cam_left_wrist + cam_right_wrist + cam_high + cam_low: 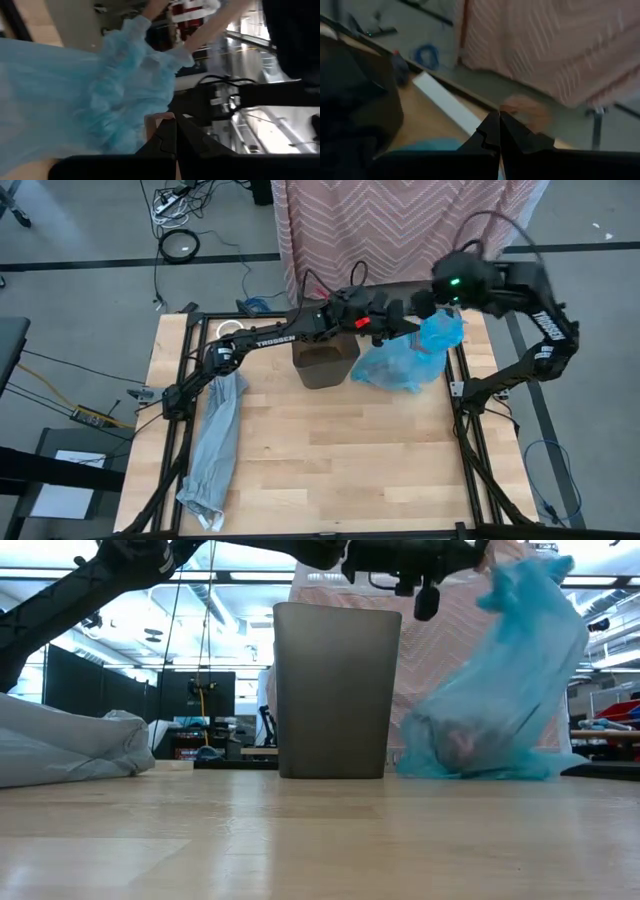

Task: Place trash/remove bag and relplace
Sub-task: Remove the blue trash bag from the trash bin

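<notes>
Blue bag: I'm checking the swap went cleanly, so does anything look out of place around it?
Yes. The blue bag slumps on the table beside the dark bin, not inside it, and the bin shows no liner. A pale grey bag lies loose at the table's left.

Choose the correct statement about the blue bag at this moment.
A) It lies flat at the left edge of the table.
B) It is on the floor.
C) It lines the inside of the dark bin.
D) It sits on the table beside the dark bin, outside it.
D: the blue bag stands bunched on the table beside the dark bin, fully outside it.
</notes>
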Motion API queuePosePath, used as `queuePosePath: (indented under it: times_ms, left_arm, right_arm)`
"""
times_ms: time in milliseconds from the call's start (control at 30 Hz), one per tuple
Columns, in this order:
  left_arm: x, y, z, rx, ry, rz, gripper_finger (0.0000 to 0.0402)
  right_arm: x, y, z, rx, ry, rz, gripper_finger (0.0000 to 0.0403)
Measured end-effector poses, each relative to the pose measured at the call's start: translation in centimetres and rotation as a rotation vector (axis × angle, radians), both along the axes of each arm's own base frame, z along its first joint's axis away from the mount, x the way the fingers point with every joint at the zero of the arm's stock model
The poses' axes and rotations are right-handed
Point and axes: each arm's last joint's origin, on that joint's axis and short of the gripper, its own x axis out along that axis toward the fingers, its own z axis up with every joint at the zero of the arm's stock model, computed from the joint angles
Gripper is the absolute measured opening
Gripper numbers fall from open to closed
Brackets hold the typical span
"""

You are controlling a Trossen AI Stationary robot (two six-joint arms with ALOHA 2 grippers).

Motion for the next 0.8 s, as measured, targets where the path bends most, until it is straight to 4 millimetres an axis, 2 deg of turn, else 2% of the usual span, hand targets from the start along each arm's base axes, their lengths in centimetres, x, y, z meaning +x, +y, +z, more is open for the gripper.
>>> queuePosePath:
  times_ms: [133,233,333,800]
  left_arm:
    - [-0.2,0.1,-1.0,-0.002,0.113,0.022,0.0002]
    - [-0.4,0.5,-1.9,0.081,0.195,0.015,0.0002]
    - [-0.5,0.5,-2.6,0.093,0.261,0.008,0.0002]
    - [-1.9,-0.1,-5.5,0.250,0.615,0.006,0.0001]
  right_arm:
    - [1.1,-0.8,-3.0,0.060,0.070,-0.084,0.0000]
    - [0.5,-1.5,-4.2,0.080,0.079,-0.162,0.0000]
    - [0.2,-2.4,-5.5,0.114,0.101,-0.223,0.0000]
    - [-0.2,-4.8,-12.9,0.461,0.271,-0.261,0.0000]
